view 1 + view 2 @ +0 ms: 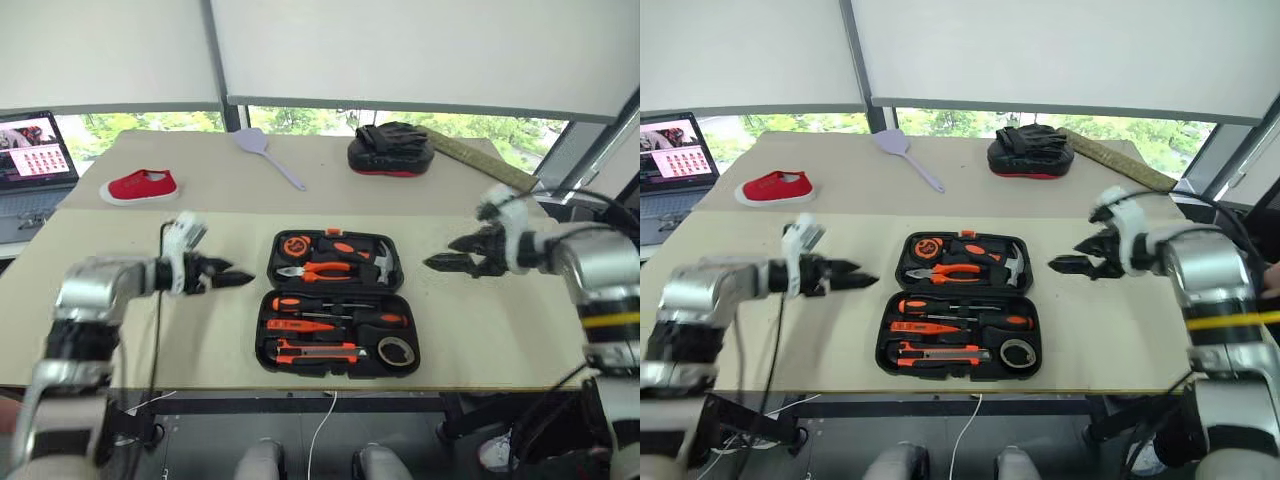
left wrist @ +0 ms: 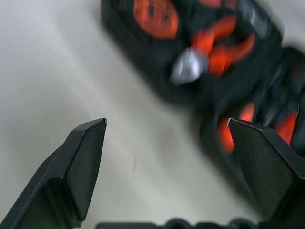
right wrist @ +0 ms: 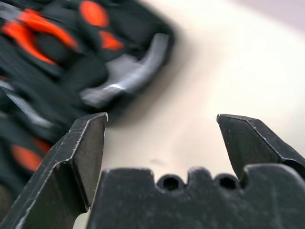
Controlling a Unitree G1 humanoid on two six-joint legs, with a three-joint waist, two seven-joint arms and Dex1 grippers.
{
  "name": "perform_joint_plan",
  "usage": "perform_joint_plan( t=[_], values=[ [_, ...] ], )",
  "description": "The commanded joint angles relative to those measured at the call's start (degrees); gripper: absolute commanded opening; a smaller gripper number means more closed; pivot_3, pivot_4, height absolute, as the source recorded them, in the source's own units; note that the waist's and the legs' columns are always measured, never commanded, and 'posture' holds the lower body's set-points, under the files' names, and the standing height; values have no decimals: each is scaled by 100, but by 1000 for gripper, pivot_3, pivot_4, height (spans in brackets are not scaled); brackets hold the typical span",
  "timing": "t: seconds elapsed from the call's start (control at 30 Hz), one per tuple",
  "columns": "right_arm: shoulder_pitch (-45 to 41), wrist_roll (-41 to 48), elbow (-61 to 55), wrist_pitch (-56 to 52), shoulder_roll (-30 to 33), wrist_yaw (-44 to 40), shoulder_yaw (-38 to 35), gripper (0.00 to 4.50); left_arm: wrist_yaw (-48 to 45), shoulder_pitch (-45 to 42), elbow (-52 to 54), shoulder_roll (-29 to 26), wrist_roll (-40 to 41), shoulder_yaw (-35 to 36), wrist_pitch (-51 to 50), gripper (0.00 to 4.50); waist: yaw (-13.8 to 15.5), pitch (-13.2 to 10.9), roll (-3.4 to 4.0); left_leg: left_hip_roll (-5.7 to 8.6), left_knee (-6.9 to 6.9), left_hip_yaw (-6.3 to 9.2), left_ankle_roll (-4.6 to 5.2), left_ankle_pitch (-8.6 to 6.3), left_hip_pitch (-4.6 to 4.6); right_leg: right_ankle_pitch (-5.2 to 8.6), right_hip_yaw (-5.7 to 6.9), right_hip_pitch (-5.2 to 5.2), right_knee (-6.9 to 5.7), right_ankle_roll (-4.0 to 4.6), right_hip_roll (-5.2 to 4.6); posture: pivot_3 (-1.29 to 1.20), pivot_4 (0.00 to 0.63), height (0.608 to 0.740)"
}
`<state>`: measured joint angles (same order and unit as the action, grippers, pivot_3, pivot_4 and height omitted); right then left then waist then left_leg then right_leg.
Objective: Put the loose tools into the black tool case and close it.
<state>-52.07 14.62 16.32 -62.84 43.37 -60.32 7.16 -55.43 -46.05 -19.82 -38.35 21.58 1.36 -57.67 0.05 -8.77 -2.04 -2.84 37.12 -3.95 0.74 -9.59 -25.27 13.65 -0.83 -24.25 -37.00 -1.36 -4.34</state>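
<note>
Two grippers, left gripper (image 1: 238,277) and right gripper (image 1: 440,263), flank the open black tool case (image 1: 335,302), jaws spread, empty; tools (image 1: 330,322) slotted inside, ready for lid closing.

Beyond left claw: red shoe (image 1: 140,186), laptop (image 1: 33,160). Beyond right claw: padded mitt (image 1: 391,148). Between: lilac fly swatter (image 1: 268,154).

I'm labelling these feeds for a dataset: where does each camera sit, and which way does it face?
Left eye: on the head, looking forward and down at the black tool case on the table; both arms show.
Right eye: beside it, same scene.
Left wrist: on the left arm, looking along the open left gripper toward the case.
Right wrist: on the right arm, along the open right gripper toward the case.
All four share the case.
</note>
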Motion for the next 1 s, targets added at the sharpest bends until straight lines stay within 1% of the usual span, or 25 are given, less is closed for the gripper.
perform_joint_plan(
  t=[0.03,0.13,0.2,0.23,0.33,0.47,0.5,0.63,0.67,0.73,0.8,0.83,0.87,0.9,0.93,1.0],
  values=[
    [-507,-117,691,-545,-393,411,217,4289,341,-614,-516,263,-83,-138,-463,4367,-18,0,0,4,0,0,0,0,-2,0,-2,-1,1,-2,-1,0,150,740],
    [-742,-259,1258,-316,-693,619,373,4289,471,-911,-890,418,-264,-329,-345,4367,-43,0,0,11,-7,0,7,-7,-16,3,-3,-10,2,-7,-6,0,150,740],
    [-944,-270,1739,-227,-895,814,235,4289,555,-1033,-1109,482,-347,-349,-222,4367,-61,-1,-2,11,-16,0,9,-8,-37,3,-3,-30,3,-7,-5,0,150,740],
    [-998,-336,1896,-91,-945,850,274,4289,598,-1084,-1195,511,-393,-366,-162,4367,-73,-2,-2,11,-16,0,9,-8,-42,3,-2,-34,1,-7,-5,0,150,740],
    [-1091,-443,2210,154,-1024,735,444,4289,676,-1224,-1442,610,-528,-426,33,4367,-76,-2,-2,12,-10,0,4,-4,-98,1,-3,-89,-9,-9,-5,0,150,740],
    [-1156,-596,2610,358,-1101,727,545,4289,581,-1309,-1704,712,-633,-576,119,4367,-82,-2,-2,13,-3,0,2,-3,-101,0,-2,-91,-10,-11,-6,0,150,740],
    [-1158,-619,2670,409,-1103,725,550,4051,592,-1303,-1773,721,-691,-608,187,4455,-84,-2,-2,13,-3,0,2,-3,-100,0,-3,-91,-10,-11,-5,0,150,740],
    [-1147,-687,2794,460,-1089,688,567,2904,622,-1272,-1949,735,-800,-631,371,3380,-89,-3,-2,12,3,2,0,-1,-97,-2,-3,-89,-15,-11,-4,0,150,740],
    [-1139,-701,2818,459,-1088,689,562,2473,598,-1257,-1966,743,-793,-620,382,2856,-89,-2,-2,13,3,2,-1,-1,-97,-2,-3,-89,-16,-11,-5,0,150,740],
    [-1135,-685,2893,345,-1108,754,478,1734,654,-1202,-1961,805,-747,-534,349,2102,-84,-2,-2,12,3,3,-1,-1,-93,-2,-3,-85,-16,-11,-4,0,150,740],
    [-1167,-637,3038,132,-1158,904,321,1141,651,-1109,-1878,852,-692,-492,243,1351,-80,-2,-2,12,11,6,-1,-1,-90,-3,0,-75,-17,-12,-5,0,150,740],
    [-1164,-670,3115,142,-1175,1016,281,810,606,-1046,-1804,857,-657,-491,168,989,-84,-2,-2,12,18,6,-1,-1,-89,-7,-1,-72,-17,-15,-5,0,150,740],
    [-1162,-686,3195,161,-1198,1118,219,408,556,-982,-1728,859,-610,-477,93,535,-87,-2,-2,11,23,6,0,-1,-88,-13,-1,-70,-17,-16,-4,0,150,740],
    [-1159,-644,3245,170,-1232,1196,93,125,543,-931,-1678,870,-550,-410,30,176,-85,-2,-1,11,28,6,0,0,-83,-18,-1,-64,-17,-17,-5,0,150,740],
    [-1158,-583,3258,178,-1262,1254,-37,16,558,-890,-1643,896,-491,-315,20,37,-82,-2,-2,12,29,6,0,1,-66,-21,-1,-43,-16,-20,-5,0,150,740],
    [-1141,-411,3158,347,-1350,1427,-397,16,673,-871,-1663,941,-383,-75,-16,37,-80,-3,-3,12,29,6,-1,0,-22,-21,0,1,-7,-22,-8,0,150,740]
  ],
)
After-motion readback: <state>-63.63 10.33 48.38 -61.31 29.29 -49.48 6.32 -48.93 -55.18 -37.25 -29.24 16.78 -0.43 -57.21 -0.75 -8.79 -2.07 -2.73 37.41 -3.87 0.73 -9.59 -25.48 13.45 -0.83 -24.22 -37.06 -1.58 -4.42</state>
